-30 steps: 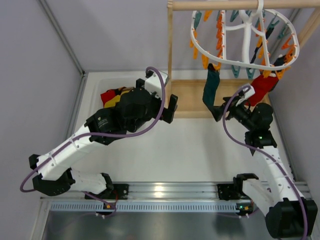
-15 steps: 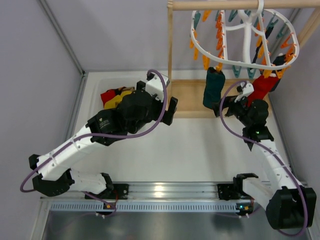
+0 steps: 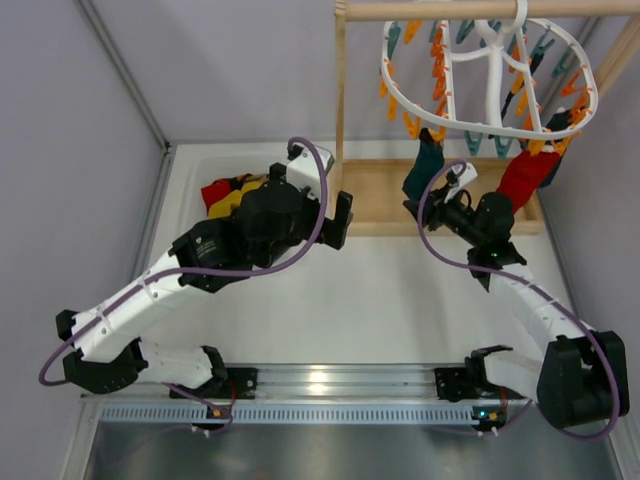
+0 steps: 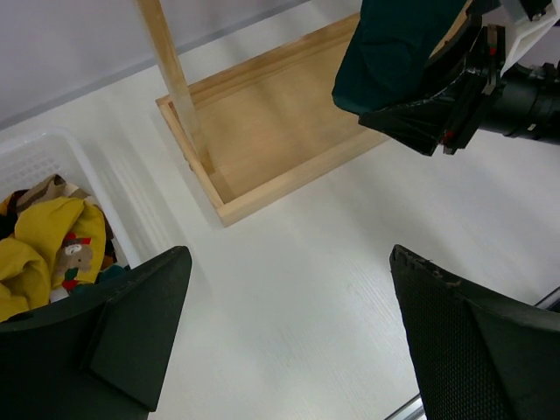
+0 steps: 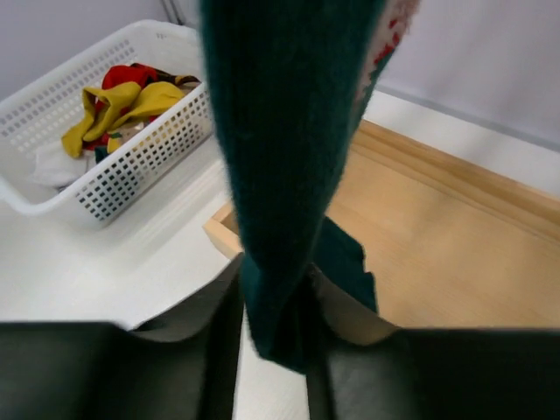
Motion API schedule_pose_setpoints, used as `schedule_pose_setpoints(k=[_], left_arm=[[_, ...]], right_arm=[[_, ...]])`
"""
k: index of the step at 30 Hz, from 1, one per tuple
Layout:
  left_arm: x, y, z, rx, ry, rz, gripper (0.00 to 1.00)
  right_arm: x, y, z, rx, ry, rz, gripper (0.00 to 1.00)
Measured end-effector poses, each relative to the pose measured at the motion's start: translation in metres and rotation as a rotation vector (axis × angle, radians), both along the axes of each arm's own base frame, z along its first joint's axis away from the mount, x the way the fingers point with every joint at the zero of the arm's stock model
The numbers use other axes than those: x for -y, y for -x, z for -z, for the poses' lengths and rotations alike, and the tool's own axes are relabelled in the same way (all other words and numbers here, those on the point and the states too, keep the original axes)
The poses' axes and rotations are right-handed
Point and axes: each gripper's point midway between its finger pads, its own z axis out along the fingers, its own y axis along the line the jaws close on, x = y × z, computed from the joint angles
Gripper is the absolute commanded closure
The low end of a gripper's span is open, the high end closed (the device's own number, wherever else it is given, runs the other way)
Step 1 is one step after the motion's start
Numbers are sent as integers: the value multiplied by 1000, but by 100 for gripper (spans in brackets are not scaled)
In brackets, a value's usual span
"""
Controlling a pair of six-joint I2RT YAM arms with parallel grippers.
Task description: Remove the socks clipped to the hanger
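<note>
Right end effector (image 5: 273, 302) leftward, around teal sock (image 5: 289, 131)

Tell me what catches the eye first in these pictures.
The white hanger, studded with orange and teal clips, hangs at top right with a dark teal sock and a red sock dangling from it. The right gripper pinches the teal sock's lower end. At left, a white basket holds a heap of socks, yellow and red.

My left arm (image 3: 130, 300) and right arm (image 3: 535, 305): white shells, black joints, purple cables (image 3: 323, 165); left gripper (image 4: 289, 328) and right gripper (image 5: 271, 350) black.
</note>
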Motion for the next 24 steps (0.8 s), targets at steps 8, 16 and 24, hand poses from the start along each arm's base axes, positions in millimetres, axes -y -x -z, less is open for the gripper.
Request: schedule_pose_setpoints(k=[8,16,24], left_arm=[[-3,-5,-42,20,126,-69,1],[12,-12,-128,112,302,-56,1],[45,-33,-148,177,280,-43,1]], right_arm=[[-40,4,-3,76,-21,79,100],[-75,32,-18,158,-41,237,100],[-124,40,-55,225,36,372,100]])
